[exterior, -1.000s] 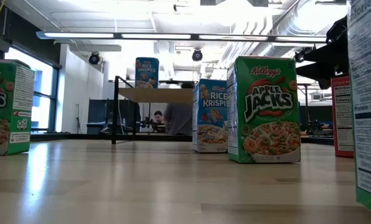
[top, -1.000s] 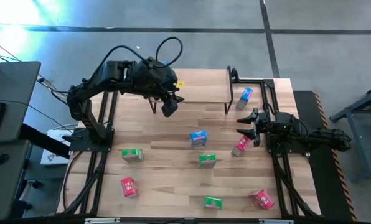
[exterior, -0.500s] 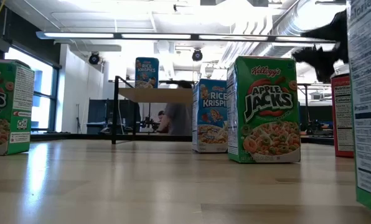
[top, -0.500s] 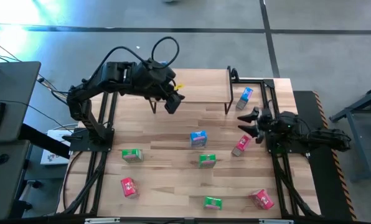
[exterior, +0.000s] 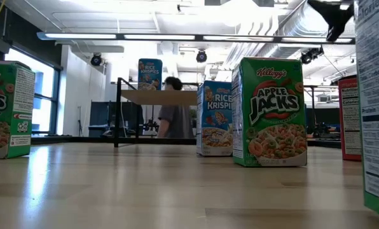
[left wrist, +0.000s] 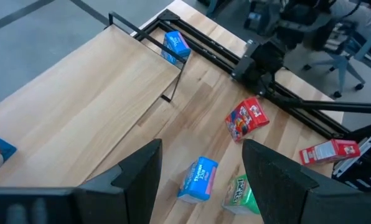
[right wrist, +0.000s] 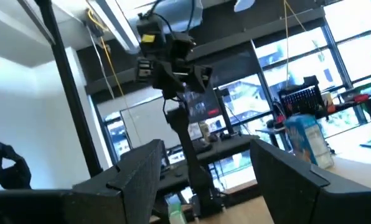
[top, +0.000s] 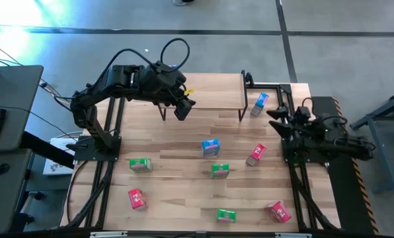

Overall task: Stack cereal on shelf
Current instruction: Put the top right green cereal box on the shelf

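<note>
We are looking down on the table, starting at its near edge. A green box (top: pixel 225 215) is standing at about six o'clock, a red box (top: pixel 137 198) at seven, and another red box (top: pixel 277 211) at five. Moving in, we are passing a green box (top: pixel 139 164) on the nine o'clock side and a third green box (top: pixel 219 170) near the middle, with a blue box (top: pixel 211 147) just beyond it. A third red box (top: pixel 256 154) is standing toward three o'clock.

In the low view the Apple Jacks box (exterior: pixel 269 112) is standing upright, with the Rice Krispies box (exterior: pixel 214 118) behind it.

The right gripper (top: pixel 277 119) is hanging at three o'clock over the table's edge, pointing into the room; its fingers (right wrist: pixel 133 175) are standing apart with nothing between them. The left gripper (top: pixel 183 108) is hovering at about eleven o'clock over the front edge of the shelf (top: pixel 210 92), fingers (left wrist: pixel 136 169) apart and empty too.

At twelve o'clock we are reaching the shelf, with one blue box (top: pixel 260 102) standing on the table off its right end. In the low view, another Rice Krispies box (exterior: pixel 149 74) is standing on the shelf top, and a person (exterior: pixel 173 118) is standing beyond the table.
</note>
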Controlling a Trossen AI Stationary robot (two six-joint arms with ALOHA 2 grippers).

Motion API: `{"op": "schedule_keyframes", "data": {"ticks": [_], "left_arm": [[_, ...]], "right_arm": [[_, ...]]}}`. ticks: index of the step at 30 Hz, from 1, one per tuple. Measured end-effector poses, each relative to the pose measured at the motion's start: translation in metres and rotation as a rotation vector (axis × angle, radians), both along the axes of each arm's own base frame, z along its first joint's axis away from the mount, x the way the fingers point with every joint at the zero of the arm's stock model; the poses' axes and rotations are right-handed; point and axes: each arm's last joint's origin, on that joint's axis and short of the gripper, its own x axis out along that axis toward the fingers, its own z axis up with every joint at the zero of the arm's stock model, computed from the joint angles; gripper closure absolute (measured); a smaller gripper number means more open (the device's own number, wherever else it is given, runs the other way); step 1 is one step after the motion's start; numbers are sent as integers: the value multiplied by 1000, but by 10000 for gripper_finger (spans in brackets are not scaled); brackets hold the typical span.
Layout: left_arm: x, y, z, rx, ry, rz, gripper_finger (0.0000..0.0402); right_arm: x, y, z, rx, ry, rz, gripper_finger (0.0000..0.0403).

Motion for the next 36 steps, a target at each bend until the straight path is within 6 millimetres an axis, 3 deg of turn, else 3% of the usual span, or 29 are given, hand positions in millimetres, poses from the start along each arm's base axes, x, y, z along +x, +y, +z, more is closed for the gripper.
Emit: {"op": "schedule_keyframes", "data": {"ticks": [13, 24, 29, 36], "left_arm": [[-3, 0, 2, 21, 5, -18, 188], [-12, -1, 8, 52, -7, -43, 188], [-21, -1, 11, 70, 10, -60, 188], [-41, -1, 13, 139, 91, -54, 188]], "right_arm": [[9, 0, 66, -39, 420, 9, 164], [39, -2, 109, -126, 596, 103, 164], [58, 0, 116, -142, 671, 178, 164], [88, 13, 111, -177, 768, 282, 164]]}}
